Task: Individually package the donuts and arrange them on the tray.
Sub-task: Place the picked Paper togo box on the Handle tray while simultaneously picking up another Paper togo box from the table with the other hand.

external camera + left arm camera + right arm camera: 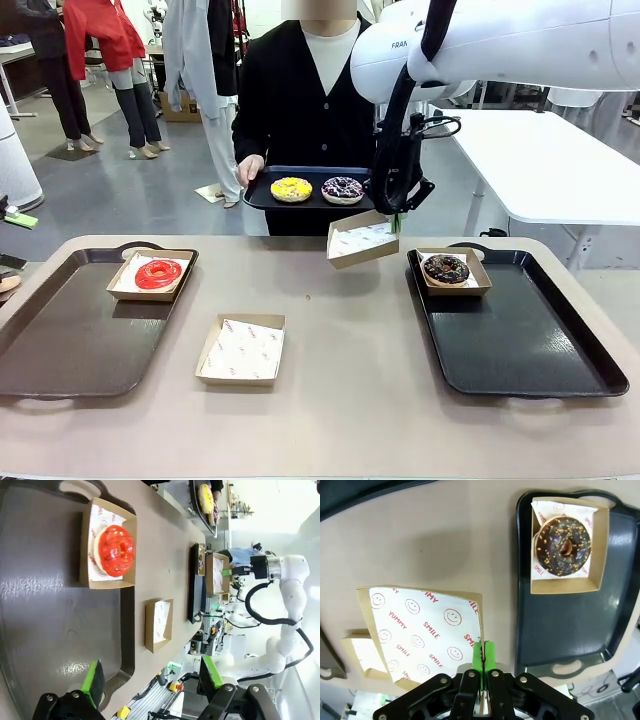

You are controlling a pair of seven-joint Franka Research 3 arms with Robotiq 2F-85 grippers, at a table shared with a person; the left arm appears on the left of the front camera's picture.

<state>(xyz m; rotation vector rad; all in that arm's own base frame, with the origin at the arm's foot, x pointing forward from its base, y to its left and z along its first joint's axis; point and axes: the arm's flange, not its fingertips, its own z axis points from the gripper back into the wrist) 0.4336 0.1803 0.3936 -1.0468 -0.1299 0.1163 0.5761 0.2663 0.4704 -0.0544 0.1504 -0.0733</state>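
Two arms | right hand [482,652] pinching tilted box [420,630] aloft | left hand [152,677] agape

Right end effector [482,652] pinches an empty lined box [420,630], seemingly airborne; chocolate donut [563,546] boxed on the tray [560,630].

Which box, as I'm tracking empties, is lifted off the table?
The empty box pinched by the right hand, tilted in mid-air; the other three lie flat, unheld.
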